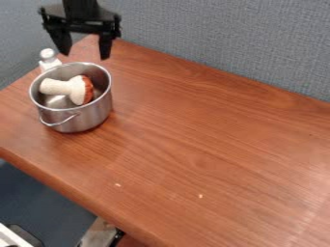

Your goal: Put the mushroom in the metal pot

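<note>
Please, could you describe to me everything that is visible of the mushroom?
The mushroom has a thick, cream-white stem and a rounded orange-red cap with some pale patches. Its material is hard to tell. It lies on its side inside the metal pot, stem towards the left of the picture, cap towards the right. The claw is not touching it.

The toy mushroom with thick cream-white stem and orange-red cap [71,89] lies inside the round shiny silver metal pot [61,117]. The open black gripper [85,48] hangs above.

Wooden table [206,145] with metal pot [73,114] and, apparently, white bottle [49,60].
</note>
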Controlling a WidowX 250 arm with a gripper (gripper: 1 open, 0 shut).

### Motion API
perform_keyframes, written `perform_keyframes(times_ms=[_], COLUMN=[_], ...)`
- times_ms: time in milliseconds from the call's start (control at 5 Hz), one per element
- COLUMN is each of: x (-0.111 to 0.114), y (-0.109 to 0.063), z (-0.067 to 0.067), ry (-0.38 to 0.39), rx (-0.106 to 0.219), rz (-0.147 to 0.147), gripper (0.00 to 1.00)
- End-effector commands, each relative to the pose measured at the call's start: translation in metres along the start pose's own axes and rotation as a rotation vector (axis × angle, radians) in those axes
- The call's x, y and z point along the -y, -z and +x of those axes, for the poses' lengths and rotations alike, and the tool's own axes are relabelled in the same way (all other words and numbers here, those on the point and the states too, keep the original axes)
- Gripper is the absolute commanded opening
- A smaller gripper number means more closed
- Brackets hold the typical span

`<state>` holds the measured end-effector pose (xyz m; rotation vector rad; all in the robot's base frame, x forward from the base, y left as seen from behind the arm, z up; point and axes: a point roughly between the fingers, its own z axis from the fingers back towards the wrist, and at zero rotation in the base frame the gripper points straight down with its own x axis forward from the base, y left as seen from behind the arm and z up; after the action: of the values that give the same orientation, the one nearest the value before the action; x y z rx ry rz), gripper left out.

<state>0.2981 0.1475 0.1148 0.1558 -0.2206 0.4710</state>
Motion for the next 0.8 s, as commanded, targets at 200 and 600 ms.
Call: perform_keyframes(times_ms=[200,600], x=[-0.014,0.004], y=[0.020,0.010], z=[0.015,0.013], ry=[0.016,0.102], rx=[0.045,0.042], rz=[0.025,-0.033], gripper=[1.00,1.00])
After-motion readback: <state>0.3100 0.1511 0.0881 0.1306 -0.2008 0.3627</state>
